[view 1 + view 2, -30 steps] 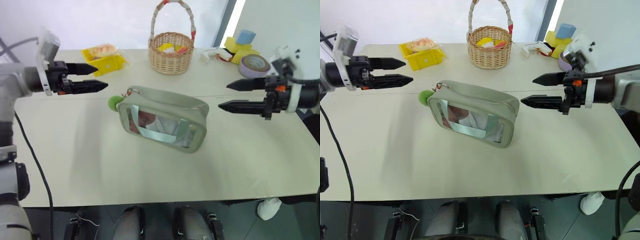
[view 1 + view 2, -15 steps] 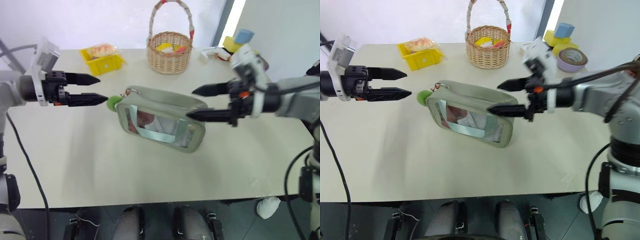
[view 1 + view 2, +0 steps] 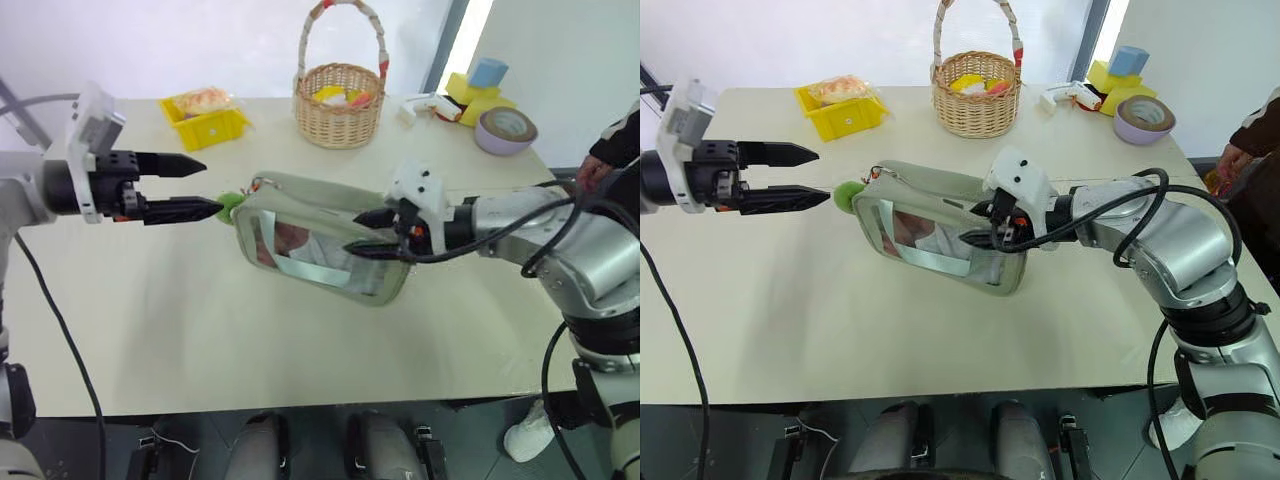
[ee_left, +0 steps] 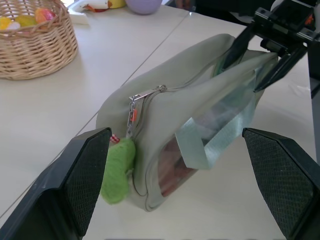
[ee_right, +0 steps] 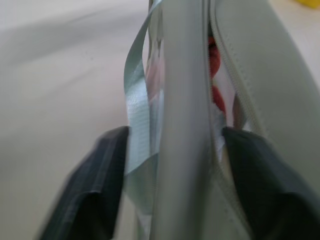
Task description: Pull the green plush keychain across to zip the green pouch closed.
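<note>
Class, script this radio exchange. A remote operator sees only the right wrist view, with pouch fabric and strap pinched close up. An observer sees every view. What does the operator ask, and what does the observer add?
Operator: I'm on the pouch. Where is the pull?
Observer: The green plush keychain hangs at the end of the green pouch farthest from your right tool.
Operator: Is the other tool on it?
Observer: No. The left tool is open, with its lower fingertip right beside the keychain and nothing gripped.
Operator: Is the zip closed?
Observer: Not yet. The left wrist view shows the slider at the keychain end.
</note>
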Motion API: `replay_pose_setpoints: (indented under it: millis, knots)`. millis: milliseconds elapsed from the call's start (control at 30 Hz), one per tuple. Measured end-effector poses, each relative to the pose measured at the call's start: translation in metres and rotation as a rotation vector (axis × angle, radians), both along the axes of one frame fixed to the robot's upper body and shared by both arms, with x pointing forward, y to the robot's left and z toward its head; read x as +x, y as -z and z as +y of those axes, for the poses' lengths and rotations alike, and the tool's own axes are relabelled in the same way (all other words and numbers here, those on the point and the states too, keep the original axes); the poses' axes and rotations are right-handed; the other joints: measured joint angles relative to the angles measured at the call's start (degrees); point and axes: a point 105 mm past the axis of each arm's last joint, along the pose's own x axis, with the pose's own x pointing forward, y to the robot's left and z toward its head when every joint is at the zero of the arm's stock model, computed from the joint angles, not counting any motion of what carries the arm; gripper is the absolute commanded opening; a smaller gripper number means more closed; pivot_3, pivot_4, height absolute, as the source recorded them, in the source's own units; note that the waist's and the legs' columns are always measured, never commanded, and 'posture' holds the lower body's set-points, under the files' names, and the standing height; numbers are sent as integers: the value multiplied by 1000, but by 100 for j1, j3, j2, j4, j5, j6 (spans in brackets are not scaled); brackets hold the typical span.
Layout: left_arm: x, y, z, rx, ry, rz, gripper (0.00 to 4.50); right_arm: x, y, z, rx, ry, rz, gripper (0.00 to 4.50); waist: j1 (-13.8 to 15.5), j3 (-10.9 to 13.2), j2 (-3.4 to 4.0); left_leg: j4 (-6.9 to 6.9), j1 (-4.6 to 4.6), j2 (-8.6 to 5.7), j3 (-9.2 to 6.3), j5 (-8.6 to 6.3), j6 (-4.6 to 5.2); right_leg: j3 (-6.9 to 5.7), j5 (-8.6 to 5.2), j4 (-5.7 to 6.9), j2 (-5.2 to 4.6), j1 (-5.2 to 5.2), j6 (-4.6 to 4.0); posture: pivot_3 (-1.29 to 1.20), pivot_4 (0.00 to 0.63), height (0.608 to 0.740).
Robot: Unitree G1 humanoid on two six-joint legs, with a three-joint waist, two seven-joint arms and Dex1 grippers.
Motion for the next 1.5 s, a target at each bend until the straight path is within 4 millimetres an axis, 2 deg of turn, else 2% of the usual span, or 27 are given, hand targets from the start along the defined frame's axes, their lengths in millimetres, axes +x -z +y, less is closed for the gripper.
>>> replay_pose_setpoints:
  millis: [67,167,333,467,667,800,900,1000,1067,1267,1367,1500]
  knots:
    - [1,0,0,0,-8,-3,4500,4,-2,1,-13,-19,-61,168,-6,0,0,0,0,0,1,0,0,0,0,-2,0,0,0,0,150,739]
    - [2,-1,1,-2,-19,-8,4500,13,-6,3,-50,-66,-164,168,-10,0,0,0,1,-1,2,0,0,0,0,-2,1,-1,0,0,150,739]
    - [2,-4,2,-14,-27,-21,4500,39,-18,3,-125,-150,-380,168,-20,1,1,-2,1,0,3,8,-14,0,0,-2,1,-2,0,0,150,739]
    - [2,-5,2,-12,-24,-29,4500,52,-10,5,-143,-200,-450,168,-20,1,0,0,0,0,4,15,-25,0,0,0,1,-1,0,0,150,739]
    - [1,-6,1,-14,-21,-31,4500,57,-7,16,-177,-293,-565,168,-41,1,0,0,1,4,5,18,-31,0,0,3,2,-1,0,0,150,739]
    - [-1,-8,1,-13,-27,-43,4500,70,-13,15,-212,-296,-631,168,-47,2,2,-2,3,4,5,20,-35,0,0,3,2,-2,0,0,150,739]
    - [0,-8,2,-15,-26,-41,4500,81,-25,13,-220,-284,-650,168,-46,3,3,-2,2,5,6,21,-37,0,0,4,2,-2,0,0,150,739]
    - [0,-9,2,-16,-27,-43,4500,82,-35,15,-218,-295,-662,168,-34,4,3,-3,1,5,5,21,-37,-1,0,3,1,-2,0,0,150,739]
    - [0,-9,2,-16,-27,-43,4500,80,-34,16,-210,-307,-658,168,-31,4,3,-2,1,5,5,21,-37,-1,0,3,0,-1,0,0,150,739]
    - [0,-8,1,-13,-26,-40,4500,70,-4,14,-196,-336,-566,168,-26,4,3,-2,1,5,5,21,-37,-1,0,7,-1,-1,0,0,150,739]
    - [1,-7,1,-13,-25,-39,4500,65,0,15,-197,-345,-542,168,-47,4,4,-2,5,6,5,22,-38,0,0,8,1,-1,0,0,150,739]
    - [1,-7,1,-15,-26,-39,4500,65,0,14,-188,-319,-511,1603,-41,4,4,-2,5,7,6,22,-38,-1,0,9,2,-1,0,0,150,739]
